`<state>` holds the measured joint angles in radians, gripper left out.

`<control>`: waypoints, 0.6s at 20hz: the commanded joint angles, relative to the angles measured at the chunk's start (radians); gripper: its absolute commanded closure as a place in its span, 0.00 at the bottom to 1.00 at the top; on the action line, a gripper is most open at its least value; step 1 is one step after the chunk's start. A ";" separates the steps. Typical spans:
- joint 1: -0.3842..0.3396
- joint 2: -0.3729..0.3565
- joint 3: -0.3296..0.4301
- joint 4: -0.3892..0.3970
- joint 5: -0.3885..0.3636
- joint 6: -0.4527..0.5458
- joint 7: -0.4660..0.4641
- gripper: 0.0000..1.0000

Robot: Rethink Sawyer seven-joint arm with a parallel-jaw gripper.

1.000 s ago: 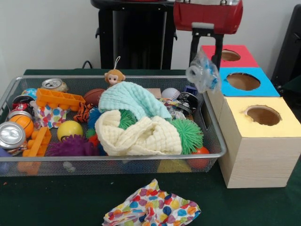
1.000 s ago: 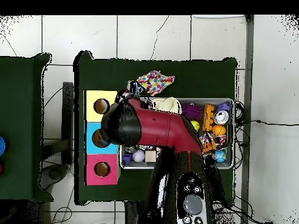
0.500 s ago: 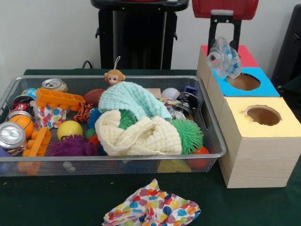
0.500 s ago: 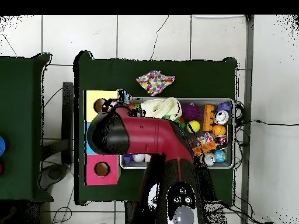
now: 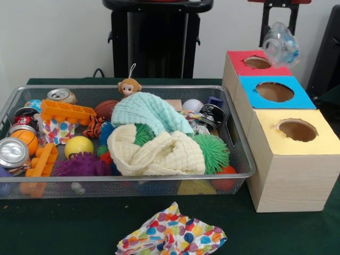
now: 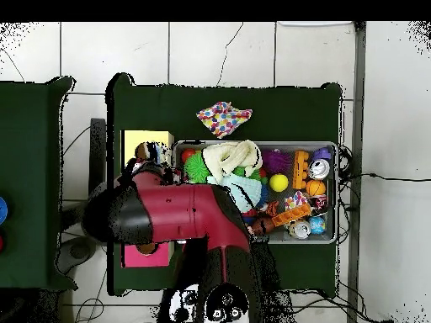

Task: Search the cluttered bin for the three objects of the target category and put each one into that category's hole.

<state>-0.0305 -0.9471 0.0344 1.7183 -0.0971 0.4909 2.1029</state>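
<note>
Hanging from the gripper at the top right of the front view, a crumpled clear plastic bottle sits clamped between the closed fingers, just above and beside the red box hole. Judged light, thin-walled, springy and slick; best pinched across a crease or the neck, since a smooth flank may slip. Blue box and yellow box lie nearer the camera; the wire bin of toys and cloths stands alongside.
</note>
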 commanded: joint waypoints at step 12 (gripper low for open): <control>-0.011 0.049 0.077 0.085 0.001 0.096 -0.006 1.00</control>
<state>0.0163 -0.9366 0.0428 1.7184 -0.1006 0.4909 2.1029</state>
